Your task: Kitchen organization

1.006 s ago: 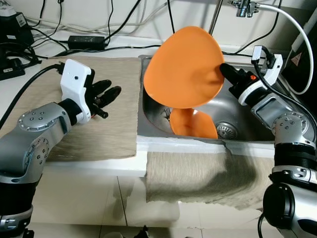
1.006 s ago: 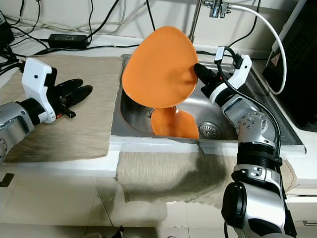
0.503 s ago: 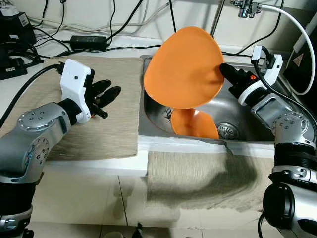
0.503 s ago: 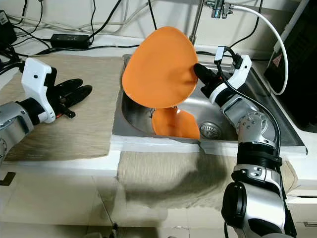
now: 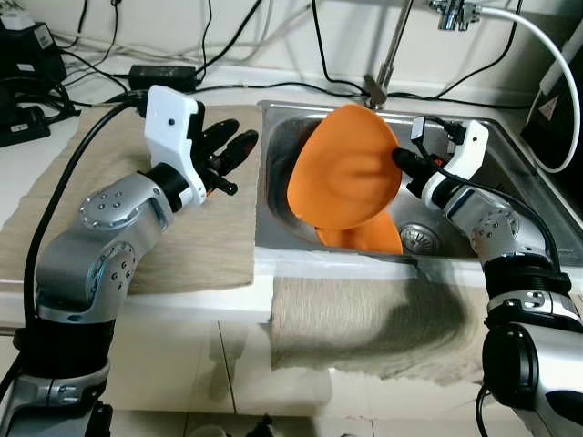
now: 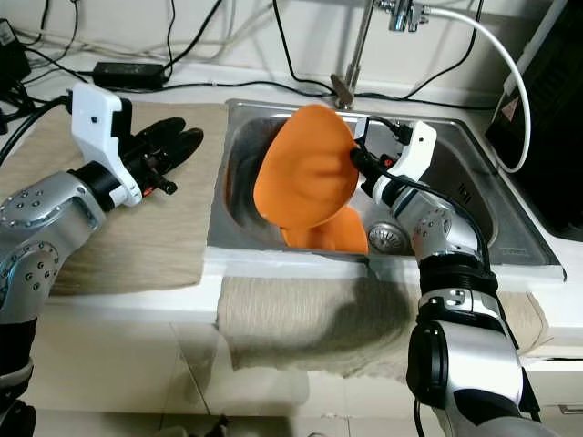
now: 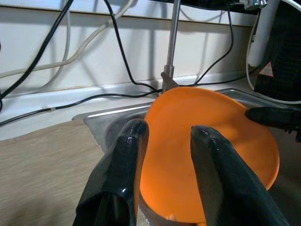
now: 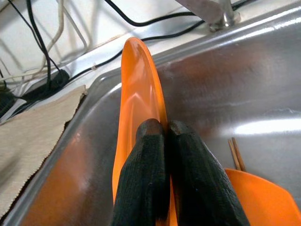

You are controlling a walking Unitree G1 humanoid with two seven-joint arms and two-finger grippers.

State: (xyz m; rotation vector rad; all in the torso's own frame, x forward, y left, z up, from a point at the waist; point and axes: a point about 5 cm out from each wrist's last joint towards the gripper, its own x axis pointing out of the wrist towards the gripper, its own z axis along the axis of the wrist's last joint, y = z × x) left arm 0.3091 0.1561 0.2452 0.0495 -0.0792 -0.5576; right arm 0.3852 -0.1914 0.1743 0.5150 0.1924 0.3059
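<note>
Right hand: my right hand (image 5: 398, 161) is clamped on the rim of the orange plate (image 5: 344, 177); in its wrist view the 2 fingers (image 8: 149, 174) pinch the edge with no gap between them.
Orange plate: I see it held on edge, tilted, inside the steel sink (image 5: 465, 233), reaching from that hand toward my left hand.
Second plate: another orange plate (image 5: 373, 240) lies on the sink floor just below the held one, partly covered by it.
Chopsticks: a pair (image 8: 235, 152) rests on the basin floor beside that lower plate.
Left hand: my left hand (image 5: 235, 153) hovers over the beige mat (image 5: 196, 237) on the counter (image 5: 32, 159), just short of the sink's rim; its fingers (image 7: 129, 160) are parted and hold nothing, with the held plate ahead of them.
Faucet: its pipe (image 5: 390, 50) rises beyond both hands at the back of the sink.
</note>
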